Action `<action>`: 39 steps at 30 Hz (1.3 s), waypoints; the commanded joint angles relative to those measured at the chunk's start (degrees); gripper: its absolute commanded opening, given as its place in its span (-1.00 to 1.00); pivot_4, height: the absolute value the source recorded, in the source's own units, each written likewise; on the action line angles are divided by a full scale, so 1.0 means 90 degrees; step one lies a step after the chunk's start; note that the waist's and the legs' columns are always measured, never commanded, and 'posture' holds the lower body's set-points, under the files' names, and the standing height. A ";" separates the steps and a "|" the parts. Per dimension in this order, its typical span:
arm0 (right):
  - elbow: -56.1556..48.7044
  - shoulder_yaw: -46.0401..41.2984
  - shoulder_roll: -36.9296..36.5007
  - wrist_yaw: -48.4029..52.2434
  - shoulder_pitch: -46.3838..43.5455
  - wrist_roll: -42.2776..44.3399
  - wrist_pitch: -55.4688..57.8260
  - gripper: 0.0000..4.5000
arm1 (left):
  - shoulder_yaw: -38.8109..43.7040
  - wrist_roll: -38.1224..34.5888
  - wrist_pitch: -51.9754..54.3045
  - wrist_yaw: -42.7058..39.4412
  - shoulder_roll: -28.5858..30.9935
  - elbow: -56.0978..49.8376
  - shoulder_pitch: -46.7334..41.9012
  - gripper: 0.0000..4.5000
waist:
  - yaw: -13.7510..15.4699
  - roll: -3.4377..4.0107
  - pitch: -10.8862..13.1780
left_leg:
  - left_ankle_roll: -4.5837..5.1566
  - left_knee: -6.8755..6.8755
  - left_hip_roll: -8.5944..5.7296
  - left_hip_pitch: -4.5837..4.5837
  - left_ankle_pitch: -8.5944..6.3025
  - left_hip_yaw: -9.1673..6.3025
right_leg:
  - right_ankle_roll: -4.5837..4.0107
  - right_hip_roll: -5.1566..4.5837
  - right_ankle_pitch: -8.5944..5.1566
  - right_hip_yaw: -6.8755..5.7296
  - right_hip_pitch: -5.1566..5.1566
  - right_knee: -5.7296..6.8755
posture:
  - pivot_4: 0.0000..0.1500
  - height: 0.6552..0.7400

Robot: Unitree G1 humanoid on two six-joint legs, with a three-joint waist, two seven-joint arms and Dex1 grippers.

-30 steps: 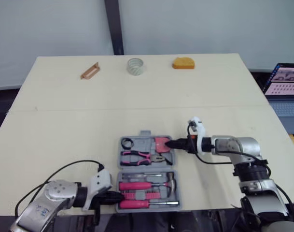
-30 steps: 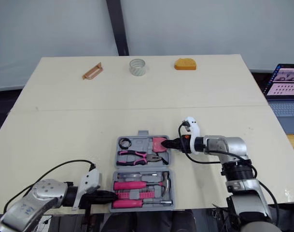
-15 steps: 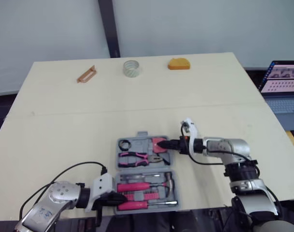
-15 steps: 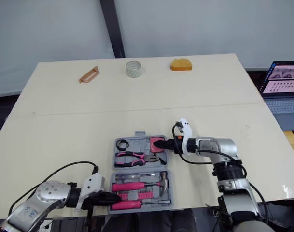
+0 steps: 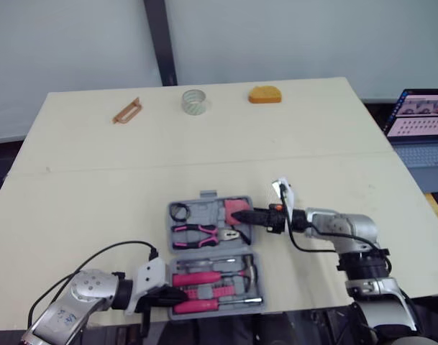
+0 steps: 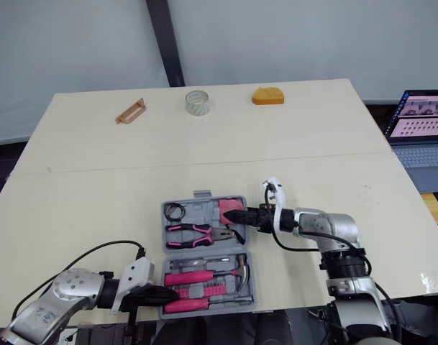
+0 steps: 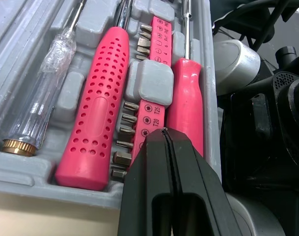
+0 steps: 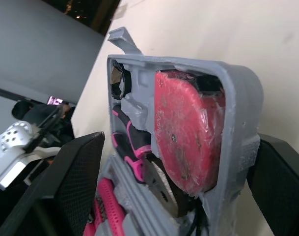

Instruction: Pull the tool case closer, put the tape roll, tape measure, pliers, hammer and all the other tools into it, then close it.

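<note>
1. Fingers (image 7: 193, 167) of the left gripper (image 7: 163, 132) are seen pressed flat together with nothing between them. Their tips are held over the left end of the near half of the tool case (image 5: 203, 210).
2. The tool case is laid open and flat close to the front edge of the table (image 5: 96, 180), between the two grippers. In its near half a pink-handled screwdriver (image 7: 102, 108), a bit holder (image 7: 151, 88) and the hammer (image 5: 249, 272) are seated in their moulded slots.
3. In the far half the pliers (image 5: 204, 233) are stowed in the middle, and the tape measure (image 8: 183, 132) is lodged at the right end.
4. The right gripper (image 5: 239, 215) is reached in from the right, with its fingers (image 8: 66, 191) spread wide astride that right end, the tape measure between them. Whether either finger actually presses on the case wall cannot be told.
5. Well beyond the case, along the far edge of the table, the tape roll (image 5: 195, 100) is found in the middle. A tan handle-shaped piece (image 5: 127, 110) lies to its left and an orange object (image 5: 265, 94) to its right.
6. A laptop (image 5: 420, 115) is seen past the table's right side.
</note>
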 commanded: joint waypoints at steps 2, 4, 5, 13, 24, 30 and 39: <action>-0.0333 0.0022 -0.0100 0.0343 -0.0098 0.0263 -0.0072 0.96 | 0.0129 0.0174 0.0346 0.0281 0.0012 0.0345 0.0182 -1.00 | 0.0001 0.0000 0.0000 | 0.0000 0.0000 0.0000 0.0000 0.0000 0.0000 | 0.0000 0.0000 0.0000 0.0000 0.0000 0.0000 | 1.00 1.00; -0.0393 -0.0003 -0.0188 0.0432 -0.0129 0.0294 -0.0094 0.96 | 0.0226 0.0114 0.0383 0.0393 -0.0056 0.0306 0.0223 -1.00 | 0.0004 0.0001 0.0001 | 0.0000 0.0000 0.0000 -0.0001 0.0000 0.0000 | 0.0000 0.0000 0.0000 0.0000 0.0000 -0.0001 | 1.00 1.00; -0.0421 -0.0010 -0.0237 0.0470 -0.0143 0.0298 -0.0098 0.96 | 0.0296 0.0078 0.0391 0.0465 -0.0107 0.0279 0.0256 -1.00 | 0.0007 0.0001 0.0001 | 0.0000 0.0001 0.0000 -0.0001 0.0000 0.0000 | 0.0000 0.0000 0.0000 0.0000 0.0000 -0.0001 | 1.00 1.00; -0.0752 0.0039 -0.0546 0.0727 -0.0214 0.0425 -0.0004 0.96 | 0.0811 -0.0235 0.0562 0.0861 -0.0457 0.0012 0.0640 -1.00 | 0.0013 0.0001 0.0001 | 0.0000 0.0009 0.0000 -0.0006 0.0000 -0.0001 | 0.0000 0.0000 0.0000 0.0001 0.0000 0.0000 | 1.00 1.00; -0.1492 0.0396 -0.1048 0.1116 -0.0072 0.0609 0.0114 0.96 | 0.1137 -0.0618 0.0818 0.1091 -0.0986 -0.0029 0.0848 -1.00 | 0.0019 -0.0001 0.0002 | 0.0000 0.0010 0.0000 -0.0009 0.0000 -0.0003 | 0.0000 0.0000 0.0000 -0.0001 0.0000 -0.0004 | 1.00 1.00; -0.1751 0.0474 -0.1309 0.1236 -0.0019 0.0723 0.0130 0.96 | 0.1174 -0.0734 0.0944 0.1122 -0.1034 -0.0145 0.0897 -1.00 | 0.0022 -0.0001 0.0003 | -0.0001 0.0011 0.0000 -0.0010 -0.0001 -0.0003 | 0.0000 0.0000 0.0000 -0.0001 0.0000 -0.0006 | 1.00 1.00; -0.2359 0.0623 -0.1665 0.1404 0.0056 0.0970 0.0193 0.96 | 0.1081 -0.0751 0.1043 0.1150 -0.1145 -0.0245 0.0956 -1.00 | 0.0030 -0.0003 0.0003 | -0.0001 0.0011 0.0000 -0.0012 -0.0002 -0.0002 | 0.0000 0.0000 0.0000 -0.0001 0.0000 -0.0010 | 1.00 1.00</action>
